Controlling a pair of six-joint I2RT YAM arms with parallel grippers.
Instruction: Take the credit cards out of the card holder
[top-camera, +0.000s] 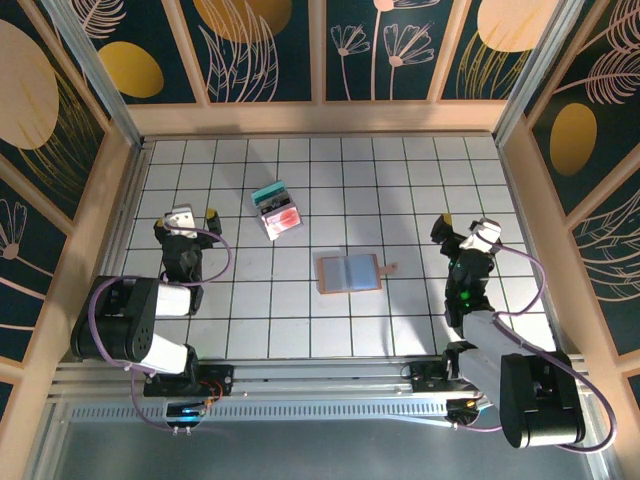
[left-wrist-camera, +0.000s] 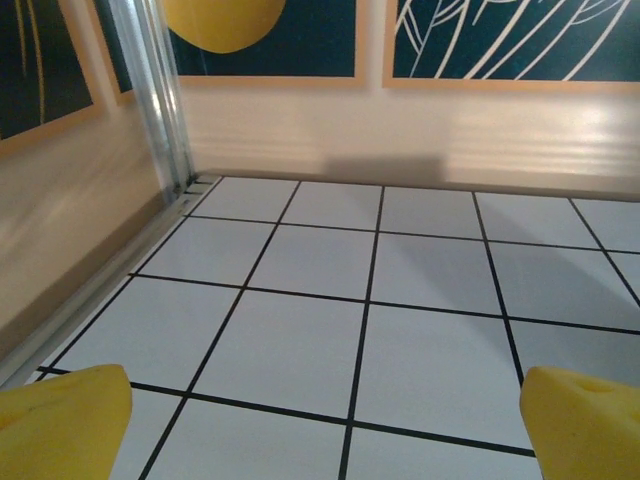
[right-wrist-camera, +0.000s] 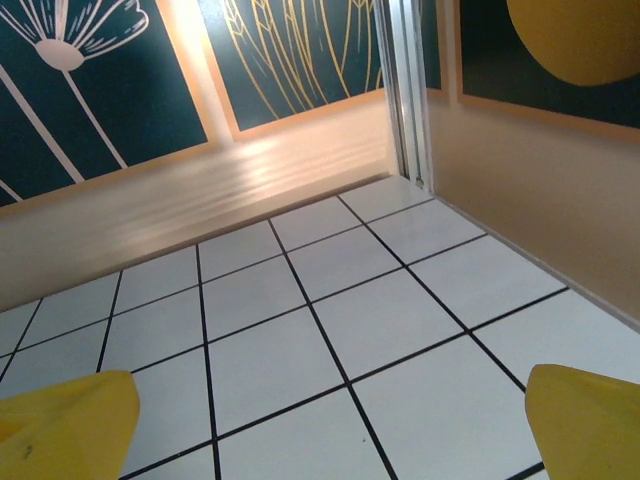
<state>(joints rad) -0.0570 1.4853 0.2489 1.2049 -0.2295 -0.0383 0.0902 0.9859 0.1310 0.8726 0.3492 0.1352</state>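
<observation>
Card holder (top-camera: 350, 273): lies open and flat on the table, blue-grey inside facing up, with a tan edge all round it. I cannot tell if a card is left inside.
Tab (top-camera: 390, 267): pokes out from the right edge of the card holder and lies flat on the tiles.
Credit cards (top-camera: 278, 210): a small messy pile with a teal one and a pink one on top. It sits up and to the left of the card holder, not touching it, with bare tile between the two.
Left gripper (top-camera: 185, 222): far to the left of the card holder, further left than the pile, holding nothing. Its jaws are spread wide.
Left fingers (left-wrist-camera: 60, 420): two yellow pads sit far apart, with just white tile between them.
Right gripper (top-camera: 465, 228): to the right of the card holder, past the tab and apart from it. It is spread wide too and holds nothing.
Right fingers (right-wrist-camera: 65, 425): two yellow pads, far apart, above bare tile.
Table (top-camera: 250, 320): white tiles with thin black lines.
Open room: bare tiles lie on every side of the card holder, with wide room on both its near side and its far side.
Walls (top-camera: 320, 118): tan wooden edges ring the table, all well away from the card holder. Dark panels with yellow flowers rise above them.
Metal post (left-wrist-camera: 150, 100): stands in the far left corner, a long way from the card holder.
</observation>
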